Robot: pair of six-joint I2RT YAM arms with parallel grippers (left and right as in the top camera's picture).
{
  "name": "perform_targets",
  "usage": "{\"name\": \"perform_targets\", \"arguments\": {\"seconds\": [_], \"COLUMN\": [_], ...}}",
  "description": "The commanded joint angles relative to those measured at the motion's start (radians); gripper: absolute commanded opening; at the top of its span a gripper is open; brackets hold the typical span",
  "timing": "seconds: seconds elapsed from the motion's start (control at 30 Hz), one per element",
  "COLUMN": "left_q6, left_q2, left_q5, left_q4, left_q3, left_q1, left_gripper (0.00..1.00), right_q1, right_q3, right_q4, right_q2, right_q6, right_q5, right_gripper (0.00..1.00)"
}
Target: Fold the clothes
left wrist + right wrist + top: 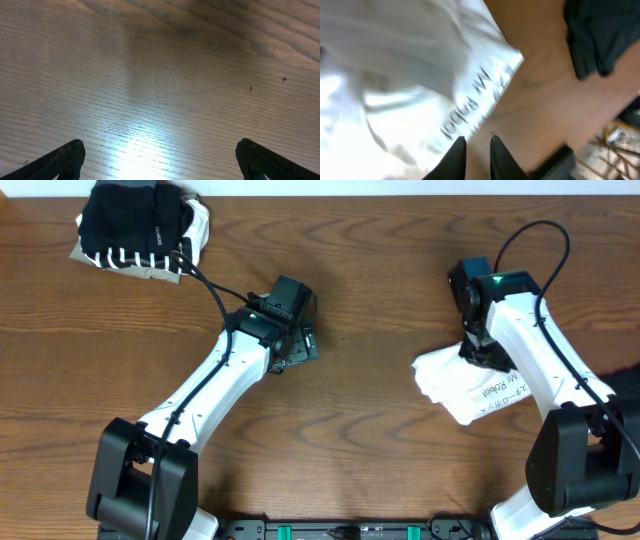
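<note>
lying folded, one white t-shirt (450, 385), one dark clothes pile (135, 225), left fingers (65, 159) spread, right fingers (455, 159) nearly closed

Points to a robotics lab bench: white-and-black left arm (205, 390) and right arm (545, 355) mounted along a wood-grain table (380, 450), black cable (213, 292) trailing, mounting rail (340, 531) between bases.

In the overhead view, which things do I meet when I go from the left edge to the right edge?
First the pile of folded clothes, then the left gripper, then the white T-shirt.
</note>
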State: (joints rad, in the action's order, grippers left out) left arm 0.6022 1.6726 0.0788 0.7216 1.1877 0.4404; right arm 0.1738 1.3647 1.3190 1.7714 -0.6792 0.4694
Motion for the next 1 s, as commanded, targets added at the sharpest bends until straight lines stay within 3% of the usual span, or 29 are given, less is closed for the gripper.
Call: {"name": "perform_targets", "arguments": {"seconds": [0.0, 0.13, 0.23, 0.33, 0.4, 0.43, 0.47, 0.5, 0.53, 0.57, 0.67, 0.97], "left_q6": [0.002, 0.002, 0.002, 0.002, 0.002, 0.002, 0.002, 0.002, 0.002, 0.002, 0.002, 0.002], "left_q2": [0.007, 0.007, 0.007, 0.007, 0.007, 0.007, 0.007, 0.007, 0.007, 0.007, 0.007, 0.007], "left_q5": [0.012, 0.012, 0.012, 0.012, 0.012, 0.012, 0.012, 0.012, 0.012, 0.012, 0.012, 0.012], "left_q4": [0.002, 0.003, 0.003, 0.003, 0.002, 0.003, 0.003, 0.003, 0.003, 0.003, 0.002, 0.003], "left_q3": [-0.006, -0.006, -0.006, -0.006, -0.006, -0.006, -0.006, -0.006, -0.006, -0.006, -0.006, -0.006], "left_q1": [-0.002, -0.002, -0.002, -0.002, -0.002, -0.002, -0.002, -0.002, -0.002, -0.002, -0.002, -0.002], "left_gripper": [0.98, 0.98, 0.98, 0.98, 0.98, 0.98, 0.98, 0.98, 0.98, 0.98, 0.98, 0.98], "right_q1": [-0.005, -0.005, -0.005, -0.005, -0.005, -0.005, -0.005, -0.005, -0.005, -0.005, -0.007, -0.068], "right_q3": [0.002, 0.001, 0.001, 0.002, 0.003, 0.003, 0.003, 0.003, 0.003, 0.004, 0.003, 0.003], "right_q4": [0.042, 0.088, 0.110, 0.074, 0.030, -0.006, -0.049, -0.097, -0.142, -0.181, -0.281, -0.462], "right_q2": [-0.014, -0.014, -0.014, -0.014, -0.014, -0.014, -0.014, -0.014, -0.014, -0.014, -0.013, 0.012], "right_q6": [-0.065, -0.064, -0.070, -0.082, -0.075, -0.050, -0.005, 0.059, 0.122, 0.163, 0.200, 0.296], "right_q5": [-0.007, -0.010, -0.018, -0.036, -0.027, -0.024, -0.024, -0.025, -0.026, -0.026, -0.037, -0.185], "right_gripper": [0.20, 0.23, 0.12, 0.13, 0.24, 0.41, 0.67, 0.86, 0.96, 0.99, 0.98, 0.82]}}
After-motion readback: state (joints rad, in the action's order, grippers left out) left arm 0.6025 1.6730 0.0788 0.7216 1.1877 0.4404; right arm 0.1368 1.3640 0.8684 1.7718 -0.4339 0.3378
